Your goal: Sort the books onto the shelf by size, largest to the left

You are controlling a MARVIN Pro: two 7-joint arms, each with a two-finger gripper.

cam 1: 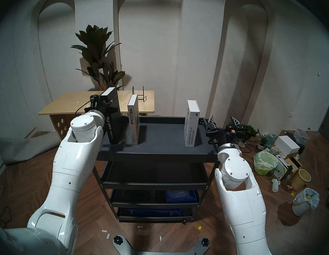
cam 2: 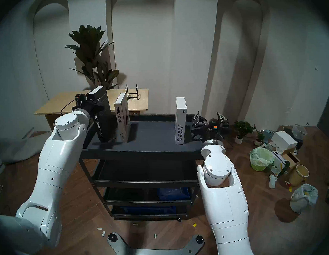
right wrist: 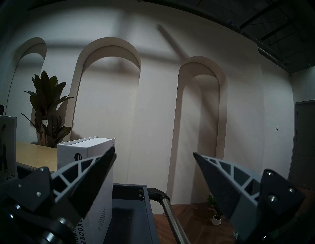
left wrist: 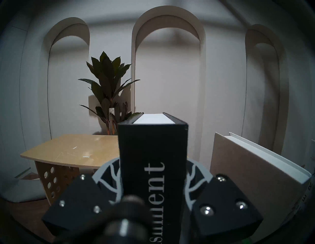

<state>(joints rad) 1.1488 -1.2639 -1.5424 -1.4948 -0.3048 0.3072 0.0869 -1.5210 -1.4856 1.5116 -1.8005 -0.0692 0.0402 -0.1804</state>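
Trainee: What is the left claw (left wrist: pixel 152 185) gripping?

Operator: It is clamping the spine of the tall black hardback, Crime and Punishment (cam 1: pixel 114 120), one finger pressing each matte cover. The book is standing upright at the left end of the shelf (cam 1: pixel 159 143), a flat dark grey metal tray with a raised rim.

Trainee: And beside that claw?

Operator: Just to its right the thin grey-white WELCOME book (cam 1: pixel 133 121) is standing, its cloth-like cover tilting slightly in the left wrist view. Behind it the pale plywood desk (cam 1: pixel 70 103) is carrying a small black wire rack (cam 1: pixel 139 94).

Trainee: The right claw (right wrist: pixel 154 154)?

Operator: It is gaping wide, its ribbed triangular fingers holding nothing. Just to its left the smooth white DESIGN HOTELS YEARBOOK 09 (cam 1: pixel 191 123) is standing; below it the cart's steel handle (right wrist: pixel 172 219) is gleaming.
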